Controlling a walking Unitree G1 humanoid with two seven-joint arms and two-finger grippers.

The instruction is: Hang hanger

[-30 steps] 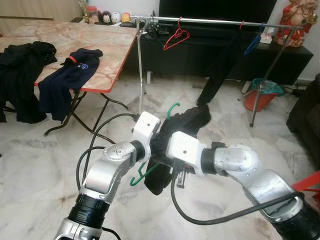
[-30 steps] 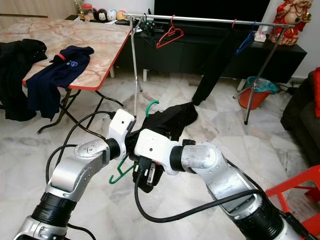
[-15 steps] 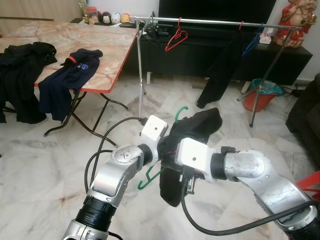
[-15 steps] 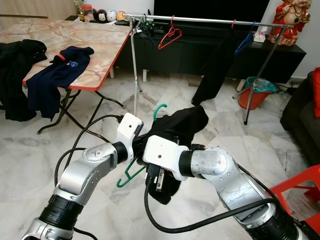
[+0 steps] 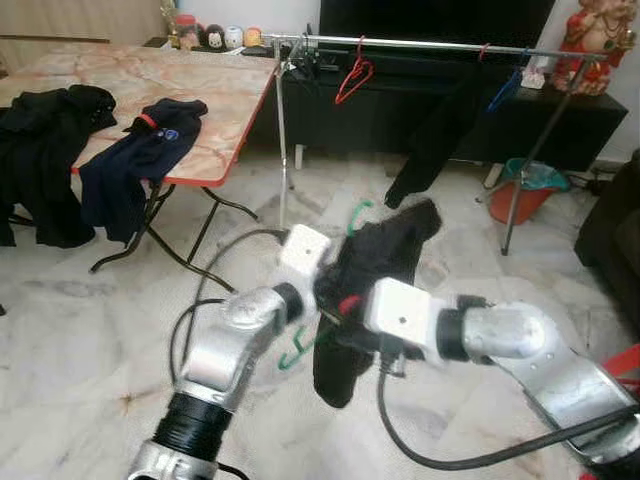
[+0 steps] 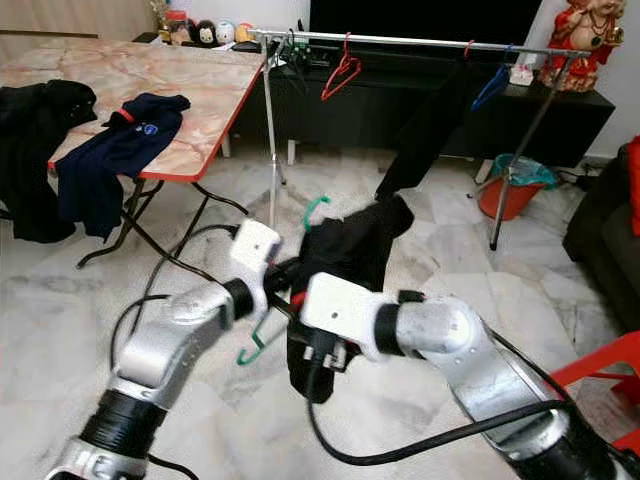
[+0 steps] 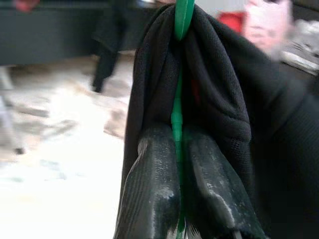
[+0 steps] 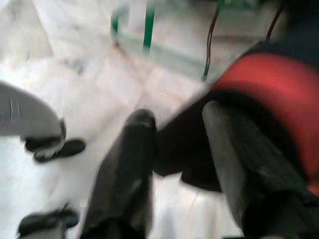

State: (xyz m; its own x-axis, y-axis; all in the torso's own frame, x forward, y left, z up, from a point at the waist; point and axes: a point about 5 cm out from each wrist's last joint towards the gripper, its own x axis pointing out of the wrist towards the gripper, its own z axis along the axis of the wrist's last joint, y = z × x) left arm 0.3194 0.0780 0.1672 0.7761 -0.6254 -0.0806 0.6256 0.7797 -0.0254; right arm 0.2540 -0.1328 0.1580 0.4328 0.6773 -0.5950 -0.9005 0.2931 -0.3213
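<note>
Both arms raised in front of the robot, over the marble floor point(image 5: 80, 330). Left pincer point(image 7: 178, 199) clamped on the green hanger point(image 7: 178, 119); in the left wrist view both fingers point(image 7: 149, 194) press the green bar between them. A black garment point(image 5: 375, 265) is draped over the hanger, its hook point(image 6: 316, 208) poking up above the cloth, and a green end sticking out below the left wrist.

Right pincer point(image 8: 182, 164) has its fingers spread apart, a fold of the black cloth with a red patch lying between and against one finger; grip not clear, view blurred.

Clothes rail point(image 5: 420, 43) stands well beyond the arms, near the dark TV cabinet. A red hanger point(image 5: 354, 80), a blue hanger point(image 5: 505, 88) and a dark hanging garment point(image 5: 440, 125) are on it.

Worktop point(image 5: 215, 95) to the robot's left carries a navy shirt point(image 5: 140, 150) and a black garment point(image 5: 45, 130), both drooping over the edge.
</note>
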